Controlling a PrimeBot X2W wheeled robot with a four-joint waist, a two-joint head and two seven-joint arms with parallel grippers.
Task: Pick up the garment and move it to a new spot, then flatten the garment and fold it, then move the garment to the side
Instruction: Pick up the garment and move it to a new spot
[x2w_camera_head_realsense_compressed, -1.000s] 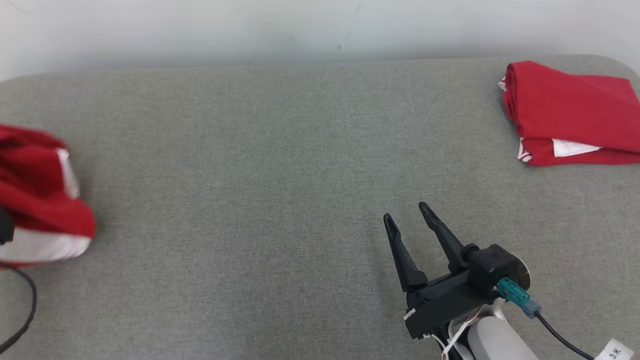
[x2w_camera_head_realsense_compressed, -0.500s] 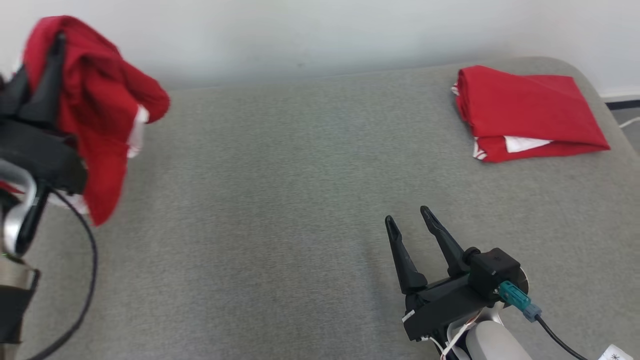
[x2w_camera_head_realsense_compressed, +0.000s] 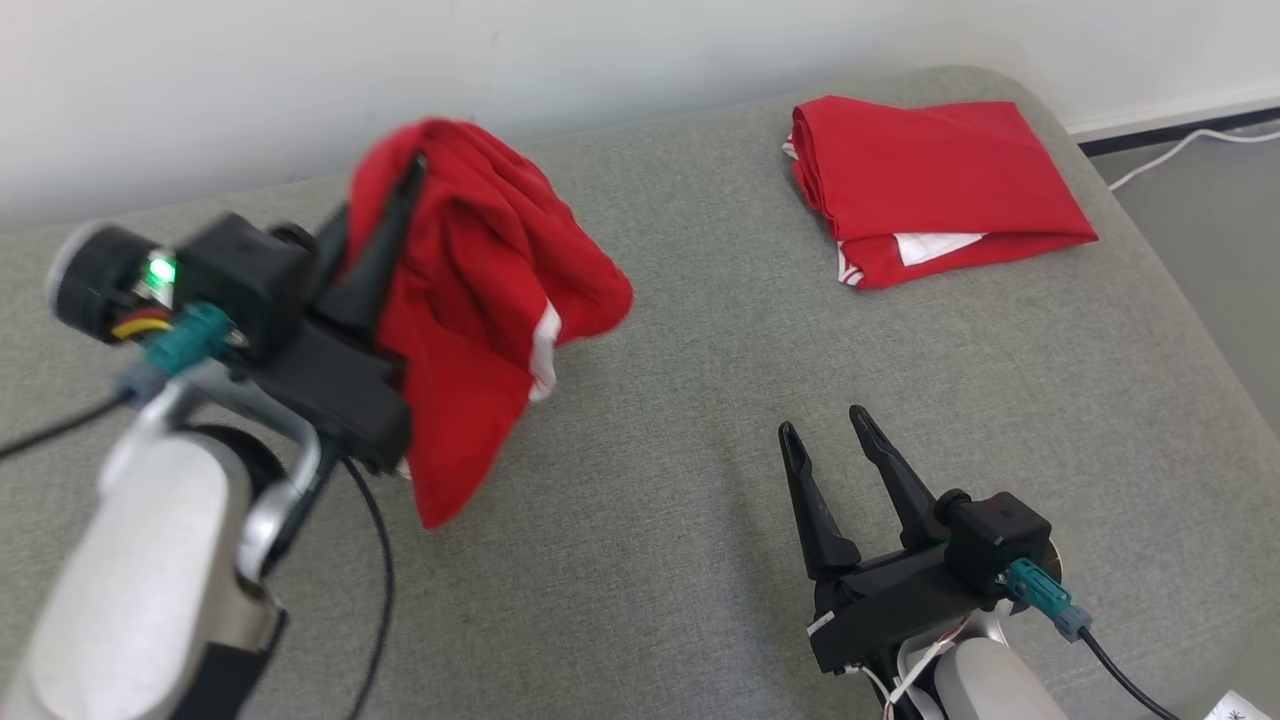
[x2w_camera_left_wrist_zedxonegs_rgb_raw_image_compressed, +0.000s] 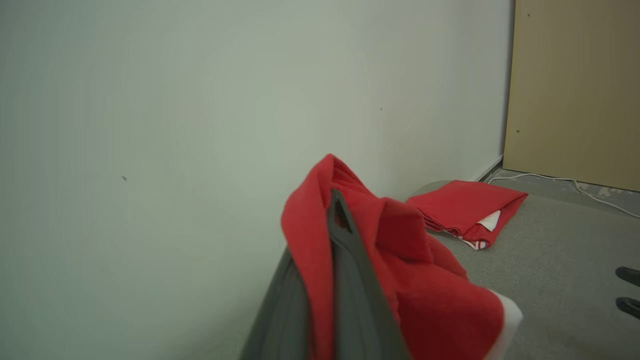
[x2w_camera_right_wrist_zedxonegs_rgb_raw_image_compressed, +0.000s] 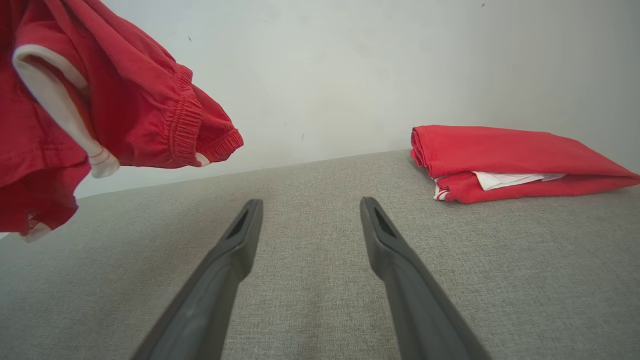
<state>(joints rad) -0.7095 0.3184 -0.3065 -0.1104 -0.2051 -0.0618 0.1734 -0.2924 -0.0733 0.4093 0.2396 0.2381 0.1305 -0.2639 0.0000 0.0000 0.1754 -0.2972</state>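
Garment (x2w_camera_head_realsense_compressed: 480, 300), red with white trim, bunched and draped over the left claw (x2w_camera_head_realsense_compressed: 412, 165), whose two fingers are pressed together on a fold of the cloth. The right wrist view shows a gathered elastic band along one edge and a white strip folded into the hanging part. The cloth hangs in loose lobes, lifted off the grey fabric-covered bench (x2w_camera_head_realsense_compressed: 650, 450), above its left-centre area in the head view; its lowest corner points down beside the arm. In the left wrist view the red cloth wraps both sides of the dark fingers, up to their tip.

Right claw (x2w_camera_head_realsense_compressed: 824, 422): fingers apart, holding nothing, low over the near right part of the bench. A second red garment (x2w_camera_head_realsense_compressed: 930, 170), folded flat with a white patch showing at its edge, lies at the far right corner, near the pale wall (x2w_camera_head_realsense_compressed: 300, 60).

Compared with half a second ago: the held garment, then at the far left edge of the head view, now hangs nearer the middle of the bench. The camera has also turned, shifting the folded garment leftward in the picture. The right claw is unchanged, open as before.
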